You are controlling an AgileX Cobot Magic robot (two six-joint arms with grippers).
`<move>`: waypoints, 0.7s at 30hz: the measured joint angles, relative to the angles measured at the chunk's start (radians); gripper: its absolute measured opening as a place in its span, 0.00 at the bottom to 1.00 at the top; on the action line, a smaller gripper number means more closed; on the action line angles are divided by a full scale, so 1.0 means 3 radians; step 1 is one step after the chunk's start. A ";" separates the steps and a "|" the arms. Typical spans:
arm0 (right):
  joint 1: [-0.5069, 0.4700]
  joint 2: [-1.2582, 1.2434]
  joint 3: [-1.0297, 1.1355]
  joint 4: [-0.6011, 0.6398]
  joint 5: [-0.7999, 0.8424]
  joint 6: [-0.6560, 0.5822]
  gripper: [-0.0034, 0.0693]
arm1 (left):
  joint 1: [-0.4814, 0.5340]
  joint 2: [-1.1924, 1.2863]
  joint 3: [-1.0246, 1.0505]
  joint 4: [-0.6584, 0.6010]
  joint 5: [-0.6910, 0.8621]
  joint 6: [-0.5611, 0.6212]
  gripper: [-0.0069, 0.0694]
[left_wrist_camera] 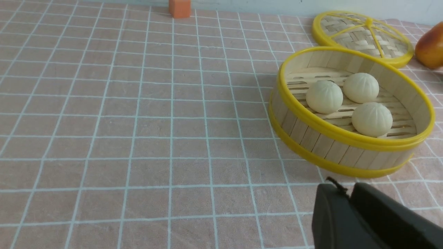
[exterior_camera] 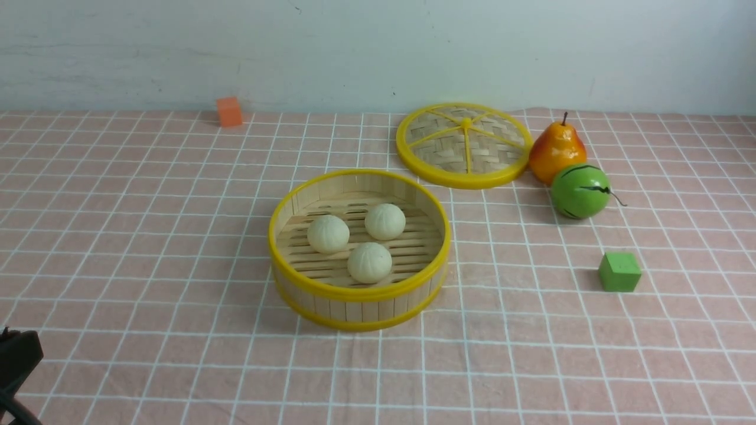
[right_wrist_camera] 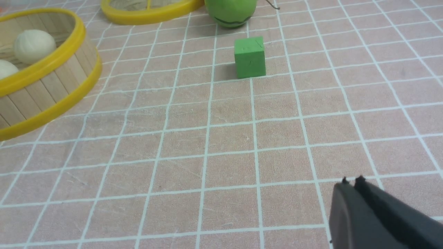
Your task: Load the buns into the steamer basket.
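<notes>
The pink tabletop [exterior_camera: 177, 354] with its pale grid lines spreads beneath everything, and a pale wall [exterior_camera: 331, 53] rises behind it, beyond the steamer basket [exterior_camera: 360, 291]. The round bamboo steamer basket stands upright on the tabletop, open at the top, its rims yellow. Just behind the basket and to its right, the woven bamboo lid [exterior_camera: 496, 130] lies flat, yellow-rimmed and spoked. The left gripper [left_wrist_camera: 349, 193] is well apart from the basket, to its left and nearer the robot; its fingers are together, with nothing between them. The right gripper [right_wrist_camera: 353, 185] is also well apart from the basket, off on its right side, with its fingertips together and holding nothing. Farther right of the basket, beyond the lid, sits the orange-red pear [exterior_camera: 558, 150], with the dark-striped green melon [exterior_camera: 580, 192] just in front of it. Inside the basket, the three pleated white buns [exterior_camera: 370, 262] rest on the slatted floor, away from both grippers. Well to the right of the basket is the green cube [exterior_camera: 619, 273], and behind the basket, to its left, is the small orange block [exterior_camera: 230, 112]
</notes>
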 joint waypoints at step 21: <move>0.0000 -0.0003 -0.0001 0.0001 0.0008 0.0010 0.09 | 0.1003 -0.1245 0.1151 -0.1883 0.0058 0.1872 0.07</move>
